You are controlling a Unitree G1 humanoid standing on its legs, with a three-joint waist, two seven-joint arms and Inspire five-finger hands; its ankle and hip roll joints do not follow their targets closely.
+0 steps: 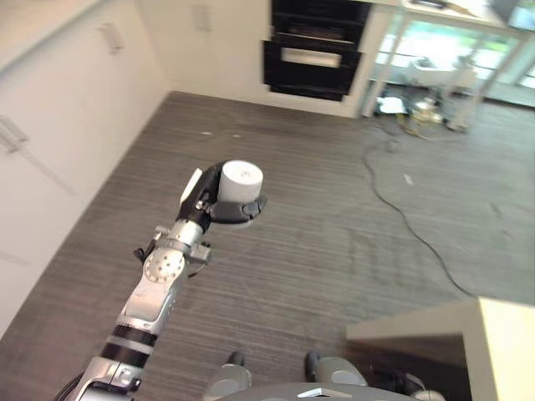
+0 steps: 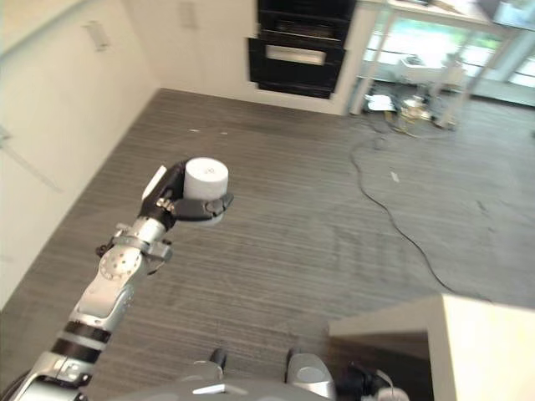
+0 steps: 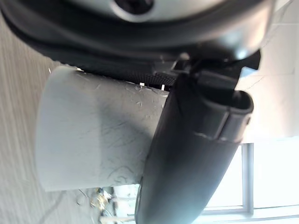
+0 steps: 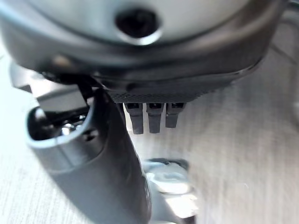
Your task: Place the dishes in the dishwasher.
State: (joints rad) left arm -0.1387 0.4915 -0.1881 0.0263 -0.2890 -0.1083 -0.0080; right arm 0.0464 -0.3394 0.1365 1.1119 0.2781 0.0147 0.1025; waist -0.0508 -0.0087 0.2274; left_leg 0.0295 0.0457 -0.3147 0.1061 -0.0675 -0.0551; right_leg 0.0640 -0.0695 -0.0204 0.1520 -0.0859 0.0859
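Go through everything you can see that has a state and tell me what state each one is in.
Left hand: raised over the floor, fingers curled round the cup.
White cup: held upside down, off any surface.
Right hand: holds nothing, fingers straight.
Black oven: built into the far wall, doors closed.
White cabinets: doors closed.

The white cup (image 3: 88, 135) looks matt plastic — scuffed with fine scratches — against the left hand (image 1: 219, 200), smooth dark semi-gloss plastic. Below the cup, the floor (image 1: 334, 242) shows ribbed grey wood-grain.
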